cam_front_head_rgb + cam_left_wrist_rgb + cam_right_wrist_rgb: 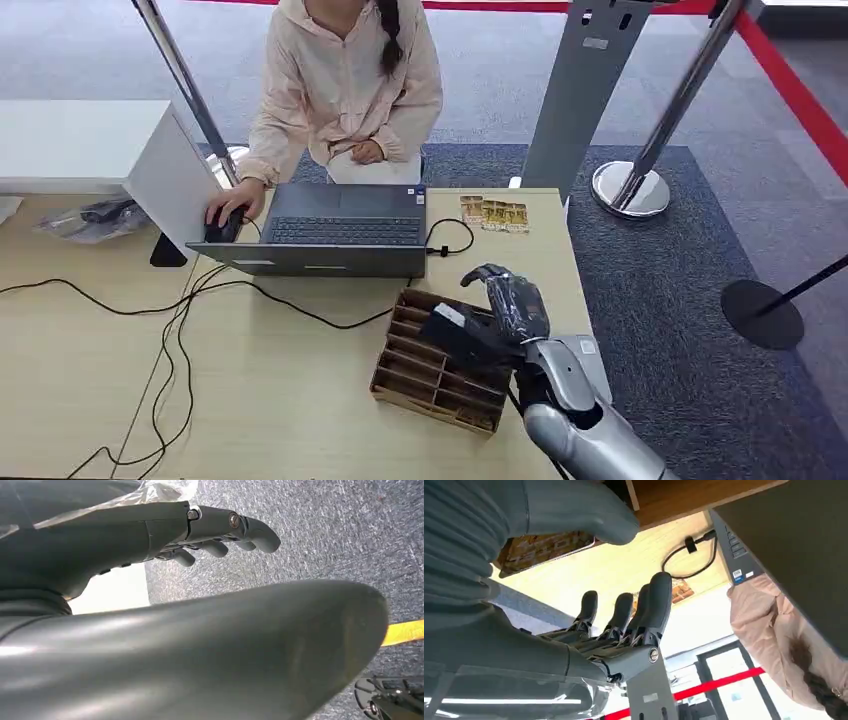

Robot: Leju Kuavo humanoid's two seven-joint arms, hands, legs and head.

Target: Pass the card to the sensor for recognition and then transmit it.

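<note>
**At the box, card not yet surely in hand**

My left hand (220, 535) hangs empty, fingers loose. My right hand (510, 300) hovers over the box (420, 375), fingers bent. A card (544, 550) sits by the thumb; whether I grip it, I cannot tell. Next I must secure it, then seek the sensor.

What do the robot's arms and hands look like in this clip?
The right arm is smooth silver metal with rounded segments, ending in a dark grey right hand with black fingers. Up close, the hand has a ribbed grey cover, a thick grey thumb and visible screws. The left hand is the same dark grey.
</note>
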